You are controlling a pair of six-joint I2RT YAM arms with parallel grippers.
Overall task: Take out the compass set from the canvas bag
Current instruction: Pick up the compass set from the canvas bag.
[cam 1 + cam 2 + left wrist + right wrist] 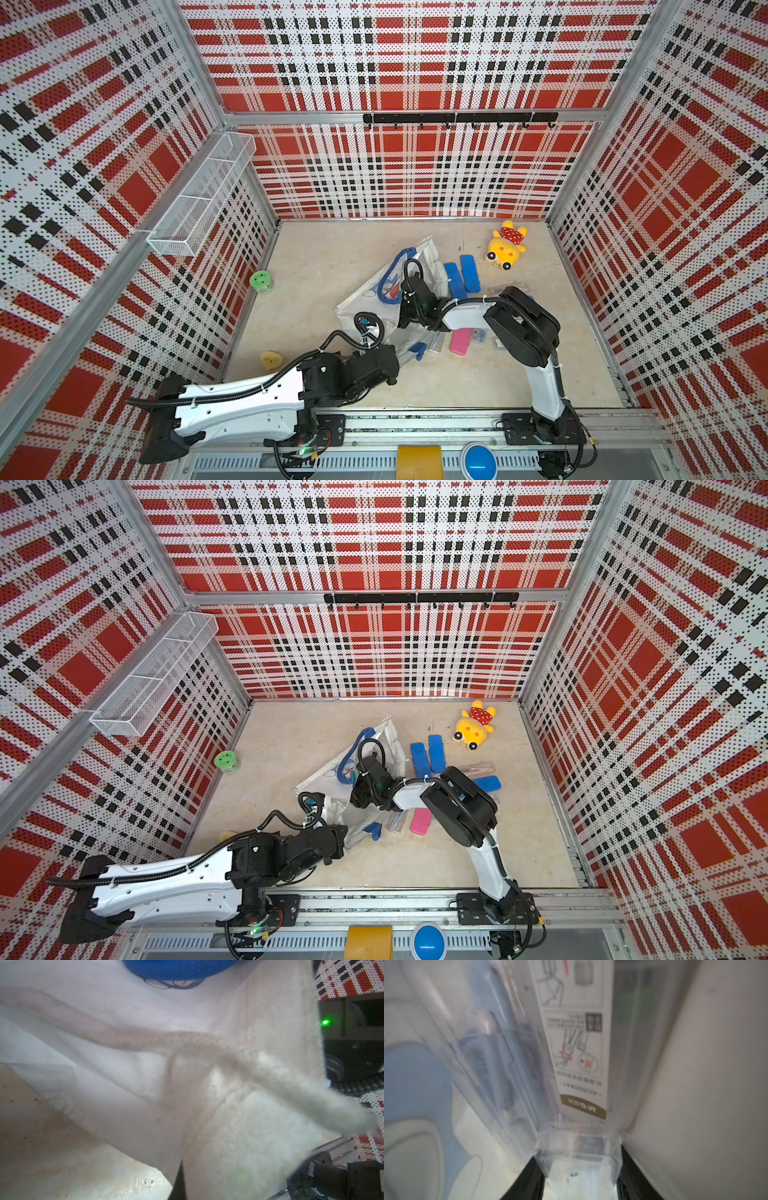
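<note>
Table [316, 257] of pale marbled stone carries the large off-white canvas bag [361, 297] with royal-blue handles, slumped at centre frame in both top views. Inside it lies the clear plastic compass set case [579, 1064]. The left claw [178, 1183] is clamped on bag fabric. The right claw [579, 1167] straddles the case's end and grips it.

I've got a pale marbled counter [324, 257] with the crumpled canvas bag [365, 297] lying near its middle. Just right of the bag lie two blue cases [468, 272] side by side, and farther out that way a yellow plush toy [505, 247]. A pink case [460, 341] lies by the bag's near right corner. Well left of the bag sit a green roll [261, 280] and a yellow lump [271, 359].
</note>
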